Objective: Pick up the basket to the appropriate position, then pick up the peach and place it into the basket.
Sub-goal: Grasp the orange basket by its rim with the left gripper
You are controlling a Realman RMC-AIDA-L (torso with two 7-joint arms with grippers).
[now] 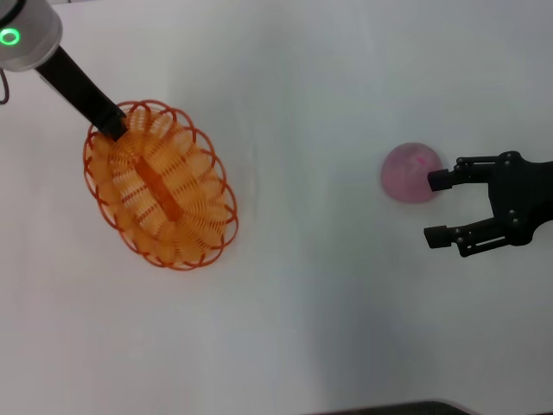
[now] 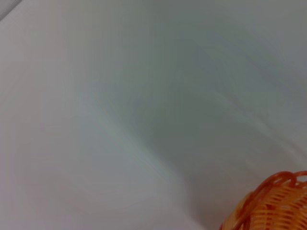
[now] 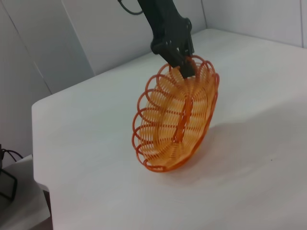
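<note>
The orange wire basket (image 1: 162,188) hangs tilted above the white table at the left, held by its rim. My left gripper (image 1: 115,125) is shut on the rim's far end. The right wrist view shows the basket (image 3: 177,120) lifted and tipped on its side under the left gripper (image 3: 184,64). A corner of the basket (image 2: 273,203) shows in the left wrist view. The pink peach (image 1: 411,172) rests on the table at the right. My right gripper (image 1: 439,207) is open beside it; one fingertip is at the peach's right edge, the other nearer to me.
The white table (image 1: 302,303) spreads between the basket and the peach. Its front edge (image 1: 415,406) shows at the bottom. Grey wall panels (image 3: 96,38) stand behind the table in the right wrist view.
</note>
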